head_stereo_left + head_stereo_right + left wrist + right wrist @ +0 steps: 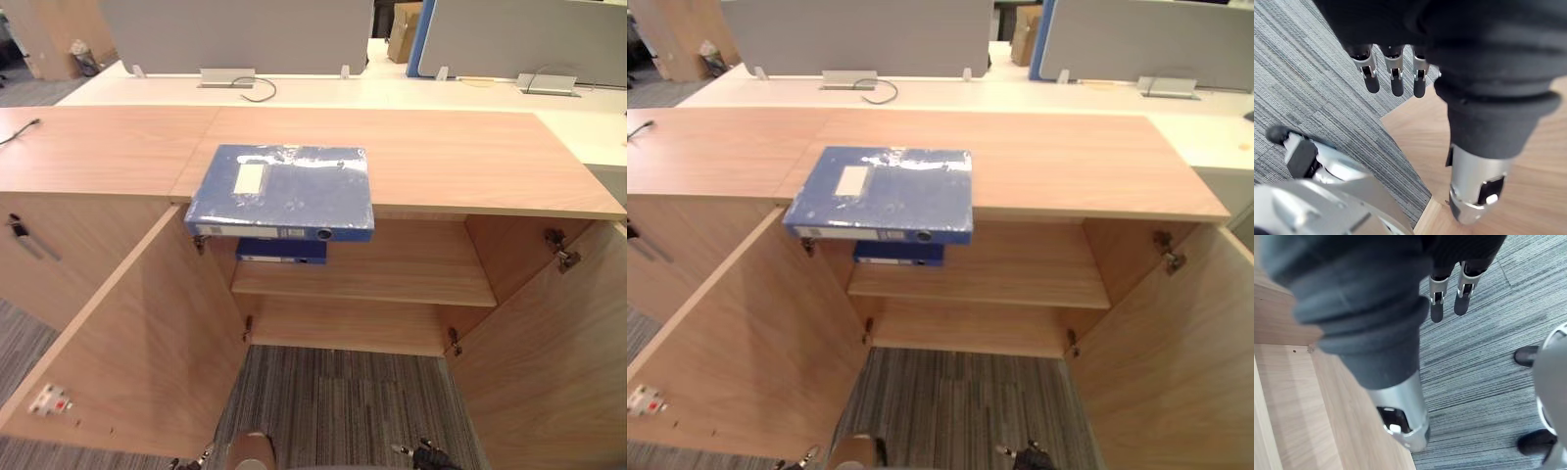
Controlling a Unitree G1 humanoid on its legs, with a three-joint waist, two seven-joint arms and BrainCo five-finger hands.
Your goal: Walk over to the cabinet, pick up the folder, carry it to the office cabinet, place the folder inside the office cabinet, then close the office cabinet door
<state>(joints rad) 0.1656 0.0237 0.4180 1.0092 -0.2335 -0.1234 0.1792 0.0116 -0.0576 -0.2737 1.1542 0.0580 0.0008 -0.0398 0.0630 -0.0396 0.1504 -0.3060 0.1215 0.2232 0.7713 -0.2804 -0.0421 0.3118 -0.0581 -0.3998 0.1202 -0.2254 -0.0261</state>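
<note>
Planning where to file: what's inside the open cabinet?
A second blue folder lies on its shelf, mostly covered by the top folder overhanging above.

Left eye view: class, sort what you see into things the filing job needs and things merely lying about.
Job: blue folder on top; open office cabinet; its doors; left robot hand and right robot hand, both open.
Lying about: darker folder on the shelf; cable; cardboard box.

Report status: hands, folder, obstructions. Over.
Left hand, right hand open, empty, low by the carpet. Blue folder flat on cabinet top, overhanging its front edge. Doors open; second folder on shelf below.
</note>
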